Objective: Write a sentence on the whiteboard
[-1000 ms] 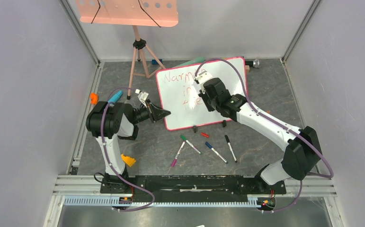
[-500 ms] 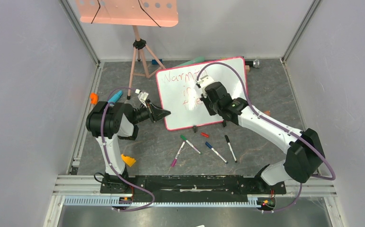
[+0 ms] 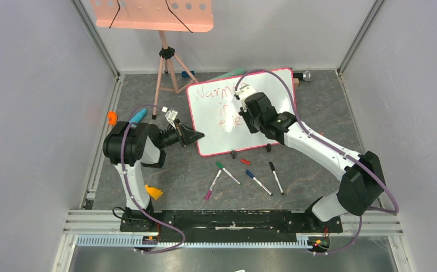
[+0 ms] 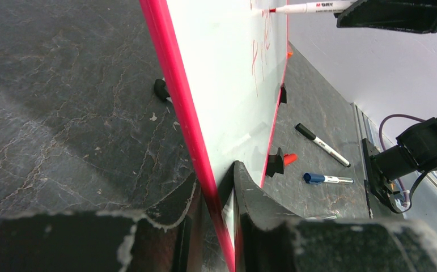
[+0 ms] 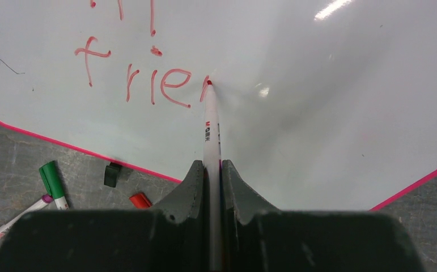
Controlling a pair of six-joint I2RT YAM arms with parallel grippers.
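Nearby, loose markers (image 3: 227,173) below whiteboard (image 3: 211,137).

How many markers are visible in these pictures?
5. Four lie on the table: green, pink, blue, black. The red marker is in the right gripper. Others may be hidden.

1 glossy white rectangular whiteboard (image 3: 210,133) with a thin pink-red rim stands on 2 small black clip feet (image 3: 234,153) (image 3: 268,148). The thin red handwritten sentence (image 3: 213,92) runs to 3 lines. 5 slim white-barrelled markers show. 4 lie loose on the grey stone-patterned counter (image 3: 193,170), capped green (image 3: 228,173), purple (image 3: 213,184), blue (image 3: 259,183) and black (image 3: 276,178). 1 red-tipped marker (image 5: 211,130) sits in the right hand (image 5: 209,167). There is 1 loose red cap (image 3: 245,161), 1 salmon-pink perforated tray (image 3: 151,14) on 1 tripod (image 3: 168,62), and 2 orange plastic pieces (image 3: 112,117) (image 3: 153,192).
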